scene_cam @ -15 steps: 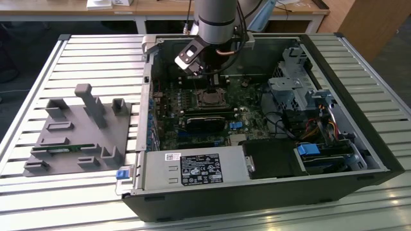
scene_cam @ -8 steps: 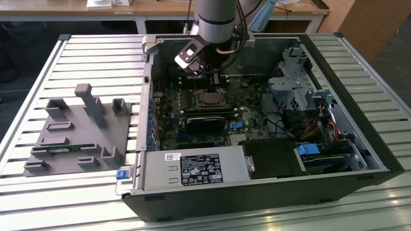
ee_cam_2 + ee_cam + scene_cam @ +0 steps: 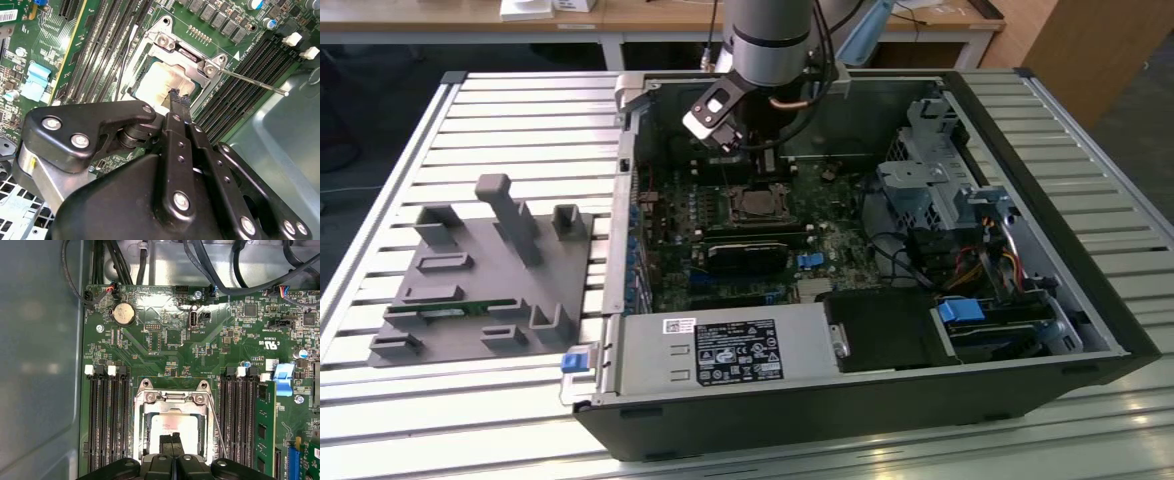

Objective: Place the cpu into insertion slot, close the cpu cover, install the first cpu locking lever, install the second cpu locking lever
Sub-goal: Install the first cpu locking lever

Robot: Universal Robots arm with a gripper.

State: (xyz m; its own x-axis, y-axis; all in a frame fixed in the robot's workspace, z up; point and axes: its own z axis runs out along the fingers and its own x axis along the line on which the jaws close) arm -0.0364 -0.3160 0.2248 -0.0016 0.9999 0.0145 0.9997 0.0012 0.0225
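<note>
The cpu (image 3: pixel 170 424) lies flat in its socket on the green motherboard, its pale metal top showing through the window of the cpu cover (image 3: pixel 169 399). The cover frame lies down around it. My gripper (image 3: pixel 172 446) hangs just above the cpu's near edge, fingers shut with nothing between them. In the second wrist view the fingertips (image 3: pixel 178 100) reach over the cpu (image 3: pixel 157 82), and a thin locking lever (image 3: pixel 252 83) sticks out free from the socket corner. In the exterior view the gripper (image 3: pixel 750 160) stands over the socket (image 3: pixel 754 205) inside the open case.
Memory slots (image 3: pixel 107 420) flank the socket on both sides. A black card (image 3: pixel 747 252) sits in front of the socket, a power supply (image 3: pixel 720 352) at the case front, and a drive cage (image 3: pixel 927 190) on the exterior view's right. A grey fixture (image 3: pixel 480 270) stands outside the case on the exterior view's left.
</note>
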